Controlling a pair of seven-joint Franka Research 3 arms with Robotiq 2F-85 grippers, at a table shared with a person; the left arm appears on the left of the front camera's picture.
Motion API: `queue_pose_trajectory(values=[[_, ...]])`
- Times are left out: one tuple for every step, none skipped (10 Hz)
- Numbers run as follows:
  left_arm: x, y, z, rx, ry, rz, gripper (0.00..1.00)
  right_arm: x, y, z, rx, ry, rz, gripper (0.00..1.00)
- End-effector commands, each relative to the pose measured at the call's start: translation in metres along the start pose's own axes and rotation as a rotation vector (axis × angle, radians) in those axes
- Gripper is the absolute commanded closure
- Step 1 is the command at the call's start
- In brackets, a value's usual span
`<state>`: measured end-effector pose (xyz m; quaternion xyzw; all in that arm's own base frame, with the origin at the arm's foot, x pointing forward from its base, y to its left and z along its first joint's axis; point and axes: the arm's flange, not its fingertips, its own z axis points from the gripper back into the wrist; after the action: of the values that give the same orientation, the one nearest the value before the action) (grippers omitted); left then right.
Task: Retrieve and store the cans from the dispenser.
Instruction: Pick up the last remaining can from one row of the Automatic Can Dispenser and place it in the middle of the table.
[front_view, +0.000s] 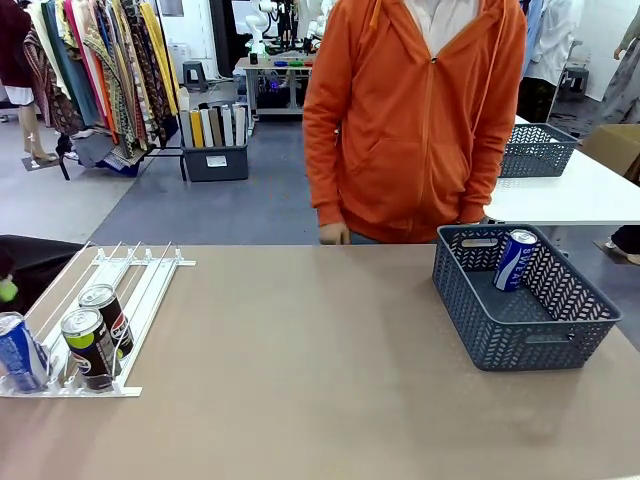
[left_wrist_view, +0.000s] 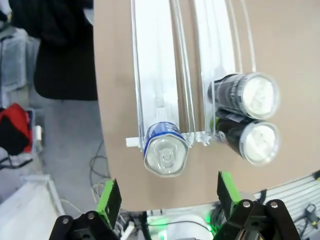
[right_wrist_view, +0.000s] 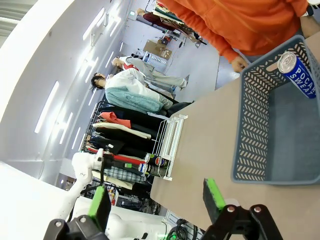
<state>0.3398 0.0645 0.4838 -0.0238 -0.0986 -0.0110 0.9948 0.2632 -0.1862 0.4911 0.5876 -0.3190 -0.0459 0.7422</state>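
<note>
The white dispenser (front_view: 140, 275) lies at the table's left, its lanes running toward the near edge. At its near end stand a blue can (front_view: 20, 350) in the left lane and two dark cans (front_view: 90, 345) (front_view: 107, 312) in the right lane. From above, the left wrist view shows the blue can (left_wrist_view: 165, 152) at the stopper, with the dark cans (left_wrist_view: 252, 141) (left_wrist_view: 247, 95) beside it. My left gripper (left_wrist_view: 167, 197) hangs open short of the blue can, touching nothing. Another blue can (front_view: 515, 258) leans inside the grey basket (front_view: 480, 320). My right gripper (right_wrist_view: 155, 200) is open, empty, near the basket (right_wrist_view: 255, 140).
A person in an orange hoodie (front_view: 415, 120) stands at the far side of the table, one hand (front_view: 333, 234) at its edge. A second grey basket (front_view: 538, 150) sits on a white table behind. The brown tabletop (front_view: 300, 370) stretches between dispenser and basket.
</note>
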Motion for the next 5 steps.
queue_pose_trajectory(values=[[0.007, -0.002, -0.027, -0.018, 0.057, 0.061, 0.0, 0.003, 0.003, -0.002, 0.025, -0.02, 0.011, 0.0], [0.007, -0.005, -0.042, -0.028, 0.095, 0.077, 0.0, 0.003, 0.003, -0.002, 0.025, -0.02, 0.011, 0.0], [0.008, -0.007, -0.058, -0.034, 0.114, 0.077, 0.0, 0.003, 0.003, -0.002, 0.025, -0.02, 0.011, 0.0], [0.009, -0.009, -0.069, -0.008, 0.137, 0.097, 0.0, 0.003, 0.003, -0.002, 0.025, -0.02, 0.011, 0.0], [0.009, -0.01, -0.078, 0.012, 0.161, 0.114, 0.0, 0.003, 0.003, -0.002, 0.025, -0.02, 0.011, 0.0]])
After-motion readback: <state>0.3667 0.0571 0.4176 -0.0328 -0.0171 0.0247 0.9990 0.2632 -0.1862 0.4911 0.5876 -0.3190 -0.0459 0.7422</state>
